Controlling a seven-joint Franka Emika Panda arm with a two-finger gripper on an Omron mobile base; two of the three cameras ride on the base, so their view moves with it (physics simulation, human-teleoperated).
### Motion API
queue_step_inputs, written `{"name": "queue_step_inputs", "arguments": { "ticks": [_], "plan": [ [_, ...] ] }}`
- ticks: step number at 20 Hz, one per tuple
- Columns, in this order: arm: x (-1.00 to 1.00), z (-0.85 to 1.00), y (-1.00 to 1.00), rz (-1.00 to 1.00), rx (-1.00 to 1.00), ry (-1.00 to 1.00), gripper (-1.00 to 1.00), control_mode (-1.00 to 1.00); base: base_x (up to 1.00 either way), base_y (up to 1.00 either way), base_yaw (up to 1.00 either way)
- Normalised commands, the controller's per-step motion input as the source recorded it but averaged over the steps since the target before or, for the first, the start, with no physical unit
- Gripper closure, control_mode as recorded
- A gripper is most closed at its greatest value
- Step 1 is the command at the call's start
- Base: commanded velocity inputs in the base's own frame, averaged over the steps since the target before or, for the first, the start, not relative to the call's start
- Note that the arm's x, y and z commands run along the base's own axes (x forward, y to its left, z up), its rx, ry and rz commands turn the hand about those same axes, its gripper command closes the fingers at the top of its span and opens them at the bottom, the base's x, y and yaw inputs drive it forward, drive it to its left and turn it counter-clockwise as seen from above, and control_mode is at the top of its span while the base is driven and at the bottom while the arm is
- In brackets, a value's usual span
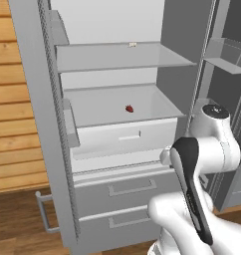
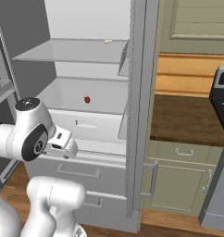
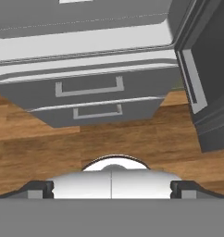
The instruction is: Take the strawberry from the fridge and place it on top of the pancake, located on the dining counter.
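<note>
The fridge (image 1: pixel 112 64) stands with both upper doors swung open. The strawberry (image 1: pixel 129 108), tiny and red, lies on the pale lower shelf (image 1: pixel 107 102) inside; the right base view shows the strawberry (image 2: pixel 87 99) too. My gripper (image 3: pixel 111 189) is open, its two fingertips (image 3: pixel 40 189) wide apart with nothing between them. It hangs in front of the fridge's lower part, below the berry's shelf and well short of it, and looks down at the lower drawers (image 3: pixel 88 88) and the wood floor. The hand (image 2: pixel 62 142) sits at the end of the folded arm. The pancake and the dining counter are out of view.
A small pale crumb (image 1: pixel 132 45) lies on the upper shelf. The open left door (image 1: pixel 40 124) and right door (image 1: pixel 227 60) with its racks flank the arm. Right of the fridge are sage-green cabinets (image 2: pixel 183 176) with a dark top and a stove (image 2: pixel 222 106).
</note>
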Motion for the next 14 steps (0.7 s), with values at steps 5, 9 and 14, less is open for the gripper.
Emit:
{"name": "queue_step_inputs", "arguments": {
  "ticks": [5,9,14],
  "plan": [
    [-0.01,-0.36,0.18,0.01,0.00,0.00,-1.00,-1.00,0.00,0.00,0.00],
    [-0.13,-0.38,0.00,0.00,-0.01,-0.02,-1.00,-1.00,0.00,0.00,0.00],
    [0.00,-0.02,0.00,0.00,0.00,0.00,-1.00,-1.00,0.00,0.00,0.00]
  ]
}}
